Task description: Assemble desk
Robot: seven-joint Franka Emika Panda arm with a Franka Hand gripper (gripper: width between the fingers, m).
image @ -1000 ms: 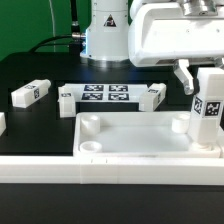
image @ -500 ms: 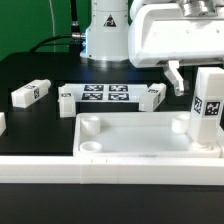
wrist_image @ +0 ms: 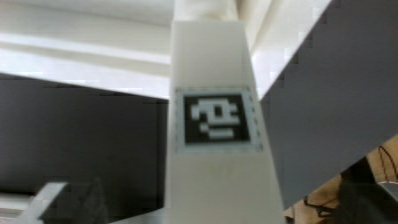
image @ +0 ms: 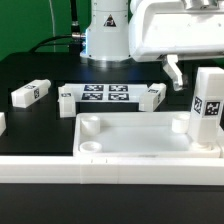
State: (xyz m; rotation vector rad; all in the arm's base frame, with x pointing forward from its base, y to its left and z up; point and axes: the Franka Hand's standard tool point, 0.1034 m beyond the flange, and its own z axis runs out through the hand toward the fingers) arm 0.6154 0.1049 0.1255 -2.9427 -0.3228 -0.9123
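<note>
The white rimmed tabletop (image: 130,135) lies at the front of the table. One leg (image: 207,110) stands upright in its near corner socket at the exterior view's right, its tag facing the camera. My gripper (image: 203,72) is open around the leg's top. Its one visible finger (image: 175,72) stands clear of the leg with a gap between them; the other finger is hidden. In the wrist view the same leg (wrist_image: 214,60) fills the middle with its tag (wrist_image: 217,120), and a dark finger (wrist_image: 334,100) sits beside it. Three more legs (image: 31,93) (image: 66,100) (image: 154,96) lie loose behind the tabletop.
The marker board (image: 106,95) lies flat between two of the loose legs. The robot's white base (image: 105,30) stands behind it. A long white border bar (image: 110,168) runs along the front edge. Another white part (image: 2,122) shows at the exterior view's left edge.
The jaws have opened off the upright leg: the visible finger moved away from it toward the exterior view's left and slightly up. The leg stays standing in its socket.
</note>
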